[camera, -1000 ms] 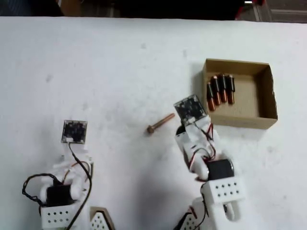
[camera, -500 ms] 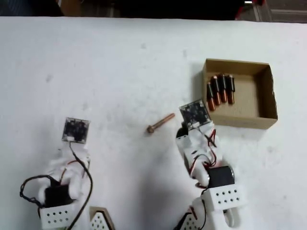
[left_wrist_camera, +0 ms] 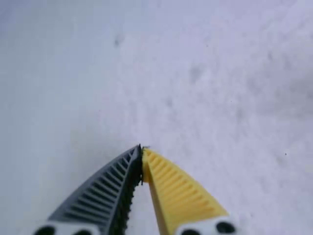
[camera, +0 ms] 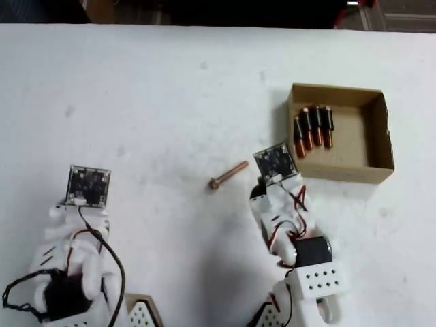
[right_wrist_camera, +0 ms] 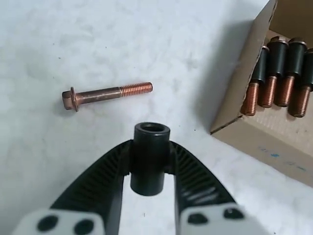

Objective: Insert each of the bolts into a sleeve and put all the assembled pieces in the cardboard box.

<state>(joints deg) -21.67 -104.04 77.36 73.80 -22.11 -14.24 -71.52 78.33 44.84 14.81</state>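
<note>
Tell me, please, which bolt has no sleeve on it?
The bolt lying alone on the table; the four in the box each carry a sleeve.

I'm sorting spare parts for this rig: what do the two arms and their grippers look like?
Both arms are white plastic with black motors and a square circuit board at the wrist. The left arm carries a black cable; the right arm shows red wires. The left gripper has one grey and one yellow ribbed finger; the right gripper, black ribbed ones.

bolt (camera: 228, 175) w/ open table (camera: 136, 102) all round, cardboard box (camera: 340, 171) nr
</note>
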